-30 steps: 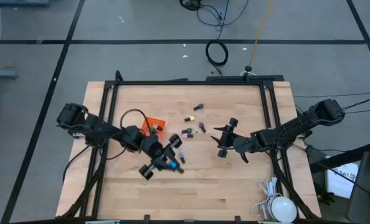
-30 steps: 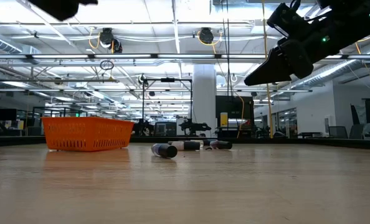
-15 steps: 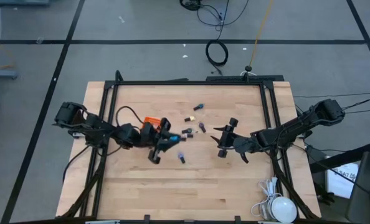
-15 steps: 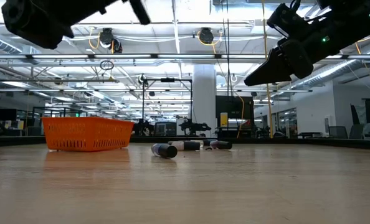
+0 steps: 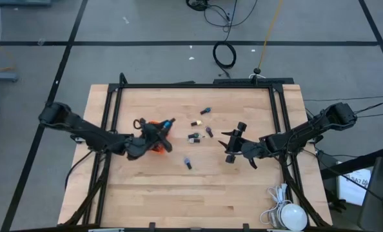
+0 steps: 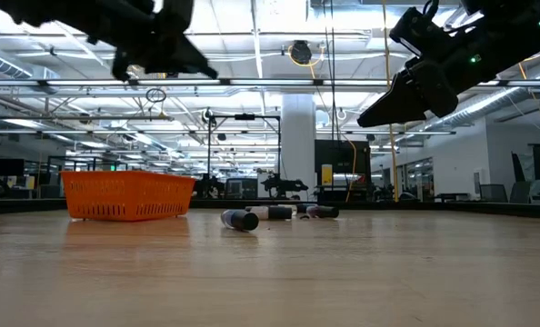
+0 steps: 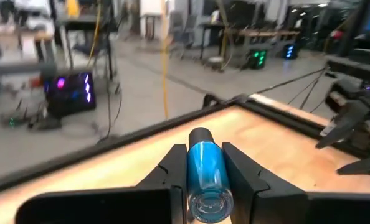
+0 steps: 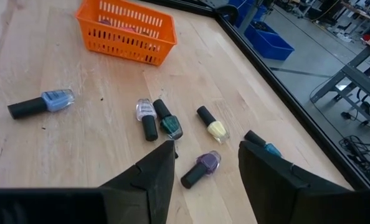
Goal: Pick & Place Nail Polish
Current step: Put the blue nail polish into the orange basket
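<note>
Our left tool [image 7: 207, 180] has swung over the orange mesh basket [image 5: 154, 126], clamping a blue glass nail polish bottle [image 7: 205, 176]; our right tool [image 8: 200, 163] hangs open above six scattered bottles [image 8: 172, 126], the basket's contents unclear.

— What's carrying everything?
— A light wooden table [image 5: 243, 187] inside a black frame.
— And directly on it?
— An orange mesh basket [image 8: 126, 31] toward its left, plus 6 loose nail polish bottles [image 8: 162, 119] lying on their sides: pale blue, clear, green, yellow, purple and teal.
</note>
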Motion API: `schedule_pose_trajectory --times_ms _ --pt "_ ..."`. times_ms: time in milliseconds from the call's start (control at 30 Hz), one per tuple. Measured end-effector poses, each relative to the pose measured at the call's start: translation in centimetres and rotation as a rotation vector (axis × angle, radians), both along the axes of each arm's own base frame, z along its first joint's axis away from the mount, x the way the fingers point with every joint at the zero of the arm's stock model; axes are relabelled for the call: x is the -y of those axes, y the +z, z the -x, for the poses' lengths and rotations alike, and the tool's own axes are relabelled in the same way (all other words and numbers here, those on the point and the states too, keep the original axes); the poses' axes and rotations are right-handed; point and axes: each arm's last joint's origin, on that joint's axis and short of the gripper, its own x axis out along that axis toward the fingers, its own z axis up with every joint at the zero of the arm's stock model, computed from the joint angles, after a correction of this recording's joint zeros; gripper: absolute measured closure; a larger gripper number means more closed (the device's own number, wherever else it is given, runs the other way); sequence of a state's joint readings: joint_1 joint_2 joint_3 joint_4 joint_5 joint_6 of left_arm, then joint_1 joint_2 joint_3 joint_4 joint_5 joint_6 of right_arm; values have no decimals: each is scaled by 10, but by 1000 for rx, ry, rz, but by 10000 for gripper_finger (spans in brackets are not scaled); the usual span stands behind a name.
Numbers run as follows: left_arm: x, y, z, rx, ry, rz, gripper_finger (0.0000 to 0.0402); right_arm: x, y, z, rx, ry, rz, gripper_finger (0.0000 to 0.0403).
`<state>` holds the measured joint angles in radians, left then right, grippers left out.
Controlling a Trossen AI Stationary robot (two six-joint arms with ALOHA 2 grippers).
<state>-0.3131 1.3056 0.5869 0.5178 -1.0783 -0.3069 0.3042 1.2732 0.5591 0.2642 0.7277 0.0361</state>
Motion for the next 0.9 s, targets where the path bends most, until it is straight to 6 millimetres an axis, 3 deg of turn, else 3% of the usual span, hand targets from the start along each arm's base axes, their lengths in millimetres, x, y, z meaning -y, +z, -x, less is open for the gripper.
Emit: schedule_pose_trajectory --times_ms 133,333,567,900 --pt "-6 -8 18 -40 46 128 349 0 0 0 -1 1 2 238" --pt "-10 -36 35 -132 100 359 349 0 0 0 -1 1 2 238" --pt "-14 -53 35 -210 121 527 349 1 0 0 3 -5 -1 238" --pt "-24 -86 22 -291 234 539 349 1 1 -1 9 -6 -5 238"
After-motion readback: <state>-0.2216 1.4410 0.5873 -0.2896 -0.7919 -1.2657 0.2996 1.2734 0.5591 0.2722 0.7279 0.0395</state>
